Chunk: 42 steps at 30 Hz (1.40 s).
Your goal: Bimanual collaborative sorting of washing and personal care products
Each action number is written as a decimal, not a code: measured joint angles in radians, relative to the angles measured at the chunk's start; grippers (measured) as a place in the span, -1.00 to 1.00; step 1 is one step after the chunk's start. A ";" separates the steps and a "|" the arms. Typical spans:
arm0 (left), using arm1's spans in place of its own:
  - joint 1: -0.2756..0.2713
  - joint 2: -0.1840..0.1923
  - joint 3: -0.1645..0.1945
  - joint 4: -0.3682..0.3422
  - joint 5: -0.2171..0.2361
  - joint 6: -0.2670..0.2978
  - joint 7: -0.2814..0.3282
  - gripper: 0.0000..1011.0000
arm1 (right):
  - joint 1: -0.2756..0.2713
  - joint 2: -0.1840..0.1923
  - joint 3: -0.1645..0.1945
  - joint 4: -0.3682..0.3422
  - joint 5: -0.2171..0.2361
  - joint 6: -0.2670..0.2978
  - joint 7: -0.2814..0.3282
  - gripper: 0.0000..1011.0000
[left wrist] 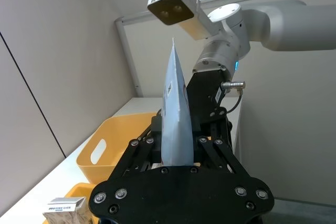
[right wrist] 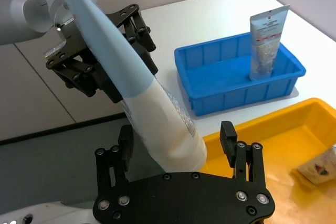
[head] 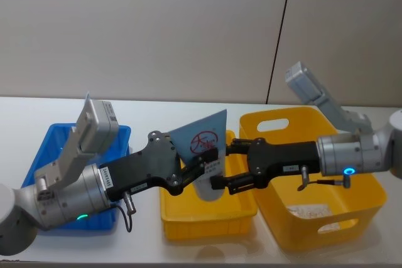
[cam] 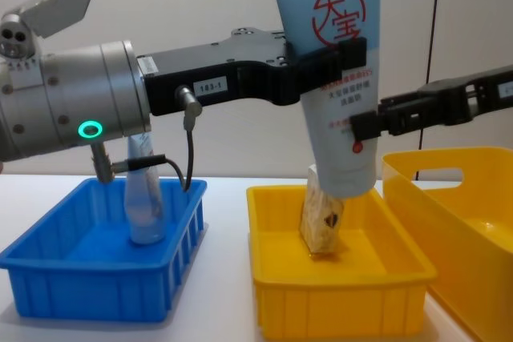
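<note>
The left gripper (left wrist: 177, 148) is pinching the pale-blue tube (cam: 337, 94) with the red logo at mid-body, holding it roughly upright, cap end down, above the small yellow bin (cam: 337, 294); the right gripper (right wrist: 176, 136) is flanking the tube's lower end, fingers spread either side; a beige carton (cam: 321, 220) is leaning inside that bin; a second tube (cam: 145, 198) is standing in the blue bin (cam: 88, 286).

This looks like a robot lab or test room. A plain white worktop (head: 188, 108) stands against a bare beige panelled wall (head: 157, 29), with a dark seam (head: 279, 36) at the upper right of the head view. Plastic sorting bins sit in a row: a blue bin (head: 44, 155) at lower left and two yellow bins (head: 207, 221) (head: 326, 218) at centre and right. Two grey-and-black robot arms (head: 69, 186) (head: 358, 152) reach in from the sides.
</note>
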 joint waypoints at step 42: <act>0.000 0.001 0.000 0.000 0.000 0.000 0.001 -0.49 | 0.118 -0.080 -0.113 0.152 -0.004 -0.061 0.080 0.12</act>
